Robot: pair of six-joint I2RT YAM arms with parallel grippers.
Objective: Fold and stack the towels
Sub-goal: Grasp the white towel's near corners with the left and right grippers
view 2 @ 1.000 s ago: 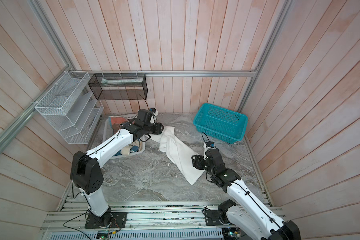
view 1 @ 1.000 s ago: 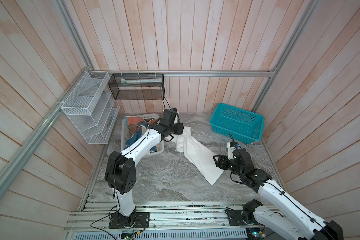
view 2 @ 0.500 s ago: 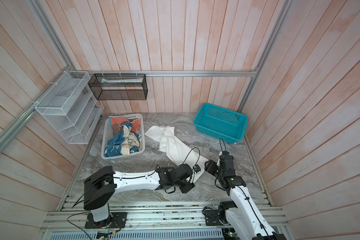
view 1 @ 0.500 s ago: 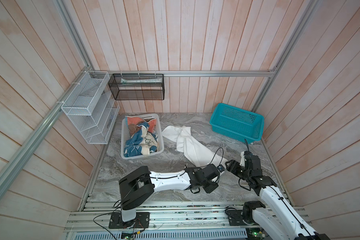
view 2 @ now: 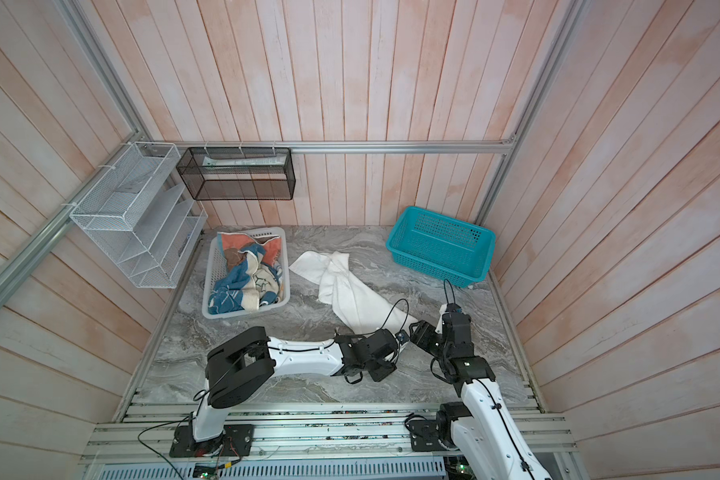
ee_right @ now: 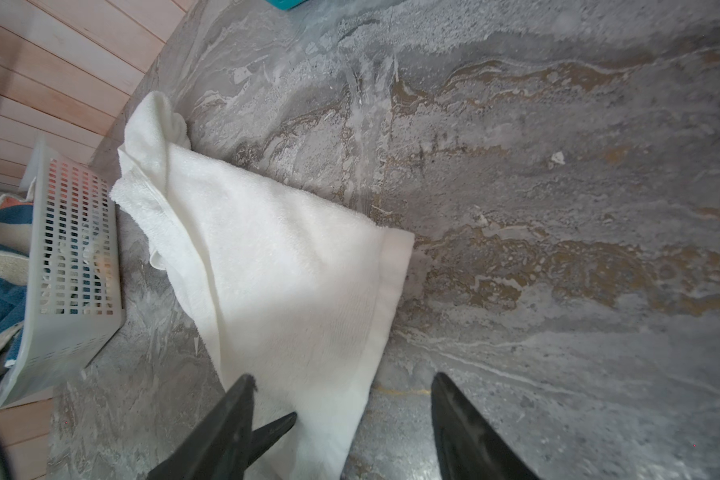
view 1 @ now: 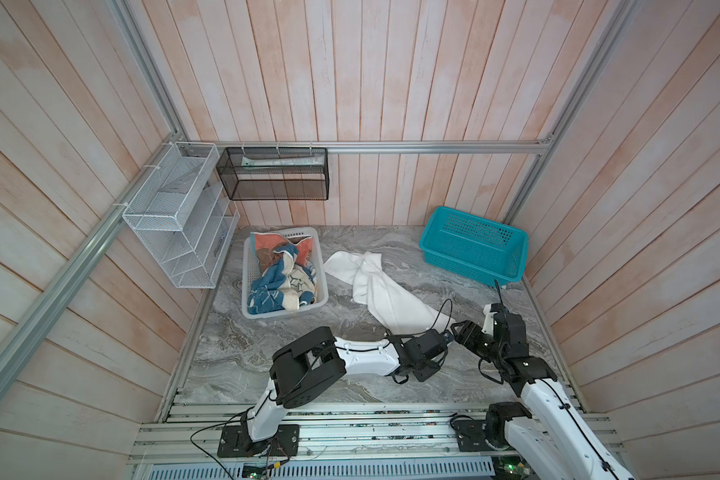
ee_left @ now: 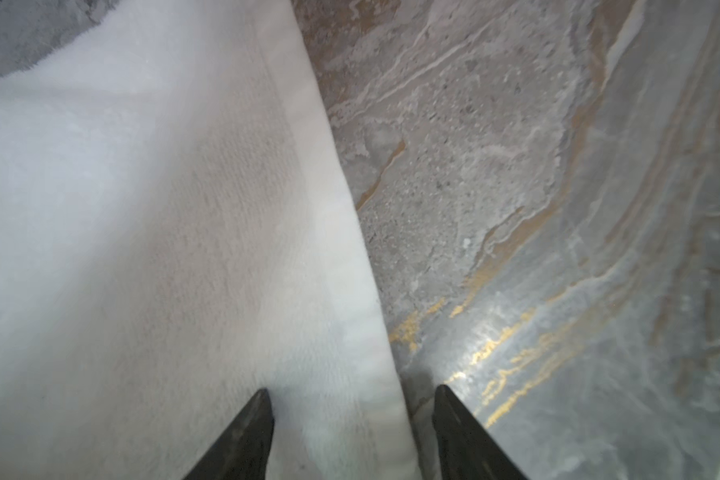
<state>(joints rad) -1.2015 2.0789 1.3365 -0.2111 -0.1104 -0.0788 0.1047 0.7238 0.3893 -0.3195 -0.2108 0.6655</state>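
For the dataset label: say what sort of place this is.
Likely a mock bathroom or laundry corner in a robot test cell: plank walls, wire wall racks, a basket of towels.

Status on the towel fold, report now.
Left gripper open, jaws astride hem of white towel. Right gripper open at same end. Towel rumpled, unfolded on table; other towels heaped in white basket. Arms crowd each other there.

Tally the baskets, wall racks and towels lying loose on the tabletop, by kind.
Plastic baskets: 2, the white basket and the teal basket
Wall racks: 2, the white wire rack and the black mesh rack
Loose towels: 1, the white towel
Total: 5
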